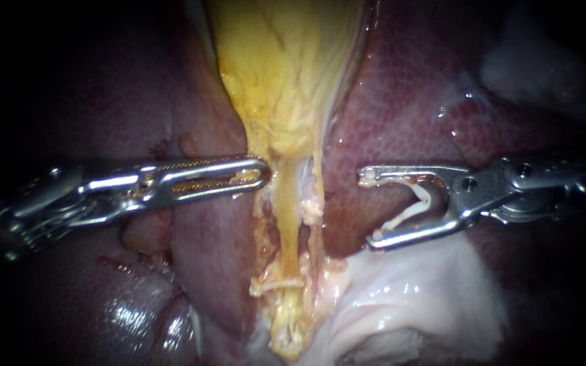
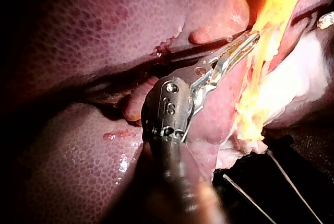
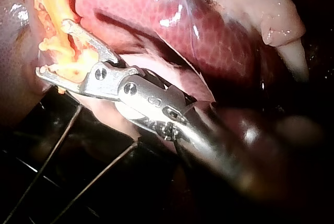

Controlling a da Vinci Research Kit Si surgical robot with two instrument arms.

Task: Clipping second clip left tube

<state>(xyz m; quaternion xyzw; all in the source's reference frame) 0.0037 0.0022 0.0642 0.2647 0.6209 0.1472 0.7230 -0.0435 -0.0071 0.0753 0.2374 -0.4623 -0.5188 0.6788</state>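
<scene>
The yellow gallbladder narrows downward into two thin tubes side by side, the yellow left tube and a paler right one. A white clip lies across the left tube low down. My left instrument reaches in from the left, its long toothed jaws shut on the gallbladder's yellow edge beside the tubes. My right instrument stands a short way right of the tubes, apart from them. Its jaws are spread wide and carry a bent white clip between them. The right instrument points at the yellow tissue.
Dark red liver lies on both sides of the gallbladder. Pale glistening tissue fills the space below my right instrument. In the wrist views thin wires cross a dark surface under the tissue.
</scene>
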